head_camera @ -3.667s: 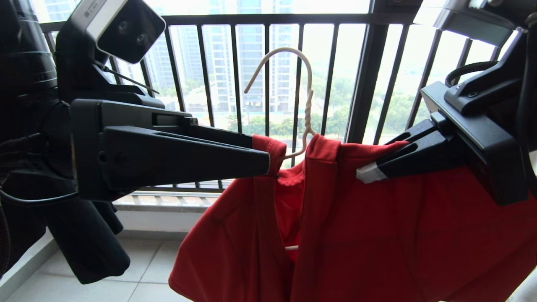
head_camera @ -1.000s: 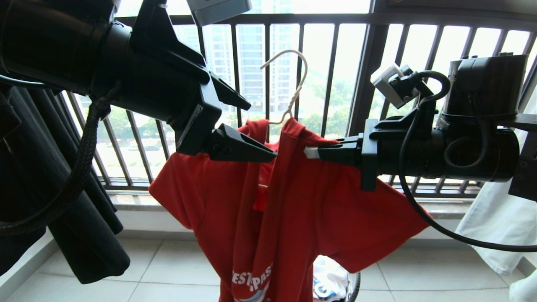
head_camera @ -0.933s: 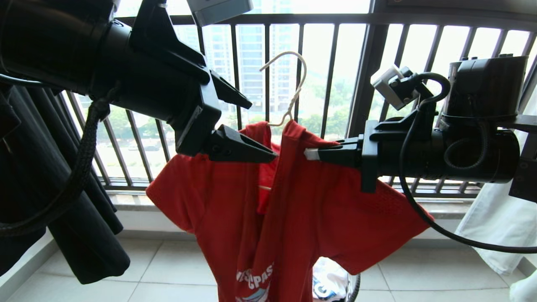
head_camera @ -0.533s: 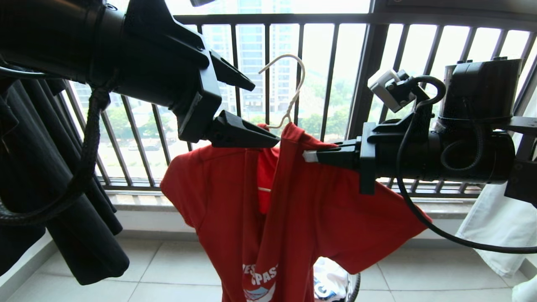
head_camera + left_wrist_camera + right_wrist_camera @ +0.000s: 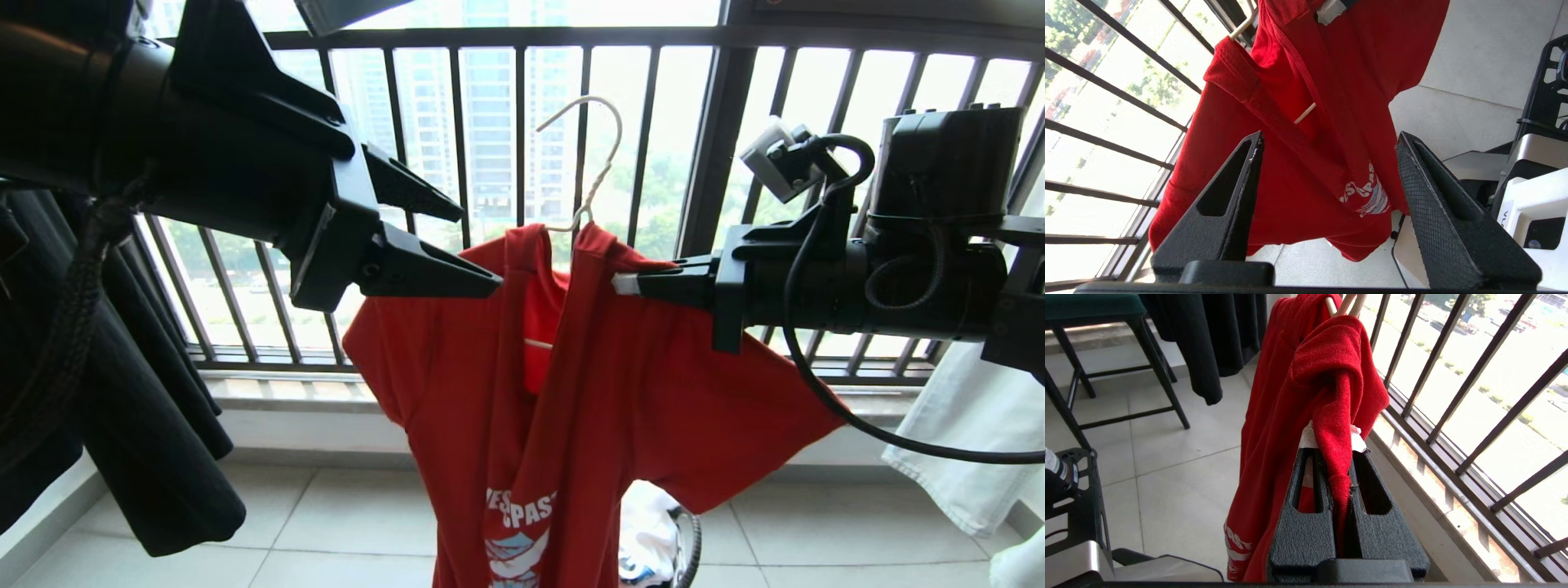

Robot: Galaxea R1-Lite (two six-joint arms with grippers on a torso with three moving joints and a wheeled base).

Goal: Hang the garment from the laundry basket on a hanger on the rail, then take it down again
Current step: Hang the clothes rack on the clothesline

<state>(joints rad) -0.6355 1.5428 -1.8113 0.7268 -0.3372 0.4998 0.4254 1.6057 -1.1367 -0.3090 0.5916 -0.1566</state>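
The garment (image 5: 620,408), a red T-shirt with white lettering, hangs on the pale wire hanger (image 5: 600,155) in front of the barred window. My right gripper (image 5: 622,283) is shut on the shirt's shoulder fabric (image 5: 1331,428), close to the hanger's neck. My left gripper (image 5: 480,251) stands open just left of the collar, with nothing between its fingers (image 5: 1237,192); from its wrist the shirt (image 5: 1290,171) shows beyond the fingertips. The laundry basket (image 5: 692,543) peeks out on the floor behind the shirt's hem. The rail is out of view.
A black garment (image 5: 163,457) hangs at the left, and a white cloth (image 5: 963,441) at the right. The dark window railing (image 5: 522,37) runs close behind the shirt. A dark stool (image 5: 1126,371) stands on the tiled floor.
My left gripper, shut on the collar a few seconds ago, has drawn back to the left and its open jaws have narrowed a little. The shirt, hanger and right gripper have shifted slightly right.
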